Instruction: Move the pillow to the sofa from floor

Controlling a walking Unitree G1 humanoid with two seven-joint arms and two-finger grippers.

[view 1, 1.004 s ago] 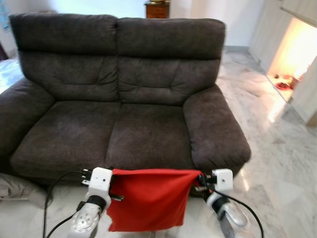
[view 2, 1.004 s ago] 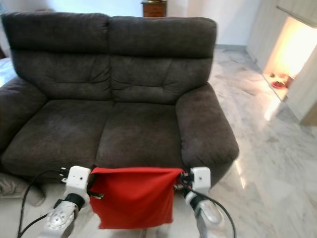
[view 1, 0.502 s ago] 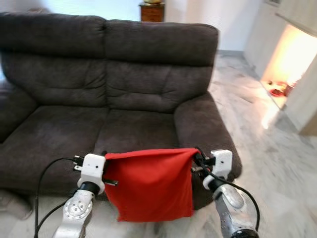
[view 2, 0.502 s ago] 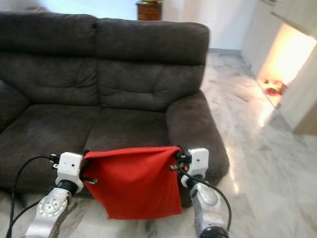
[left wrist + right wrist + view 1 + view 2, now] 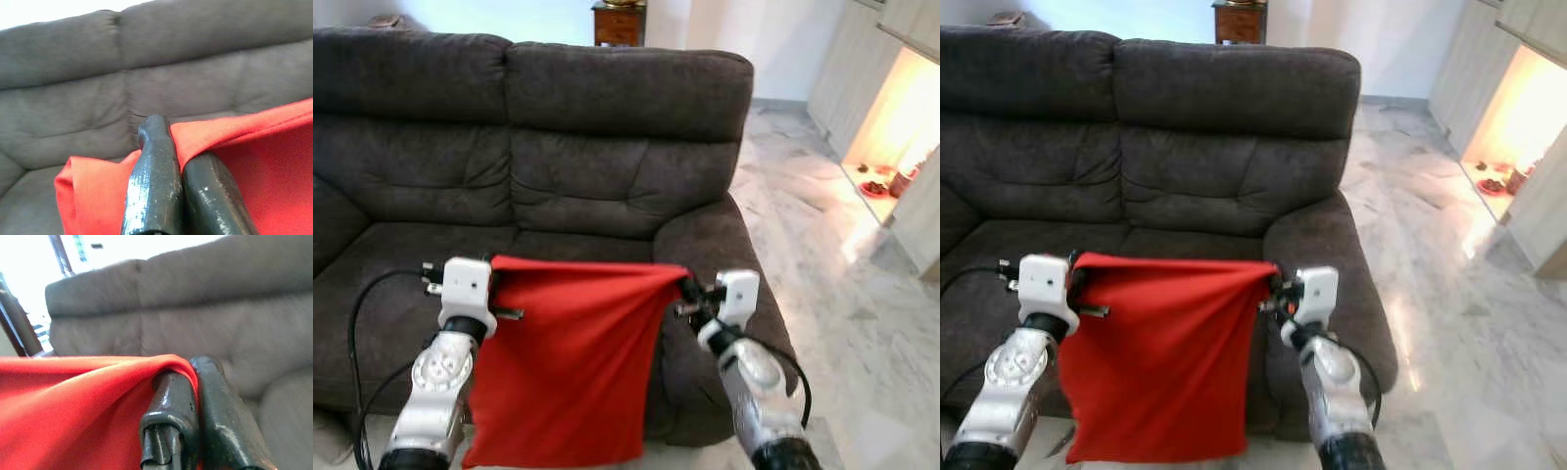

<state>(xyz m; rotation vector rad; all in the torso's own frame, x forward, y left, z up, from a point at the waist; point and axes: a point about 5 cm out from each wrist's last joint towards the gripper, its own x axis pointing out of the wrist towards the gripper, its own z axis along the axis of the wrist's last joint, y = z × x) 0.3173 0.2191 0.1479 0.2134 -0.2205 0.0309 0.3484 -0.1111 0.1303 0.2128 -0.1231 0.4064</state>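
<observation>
Pillow (image 5: 563, 362) now hangs higher than second ago, top edge above sofa (image 5: 607, 147) seat level. Left gripper (image 5: 494, 292) and right gripper (image 5: 690, 294) each clamped on upper corner. You are clear to carry forward over seat.

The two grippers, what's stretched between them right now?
The red pillow spans the gap, its top edge pulled taut from the left gripper to the right gripper, hanging before the sofa in both eye views.

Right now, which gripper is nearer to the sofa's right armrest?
Right. The right gripper hangs just beside the armrest; the left gripper holds the red pillow over the seat.
</observation>
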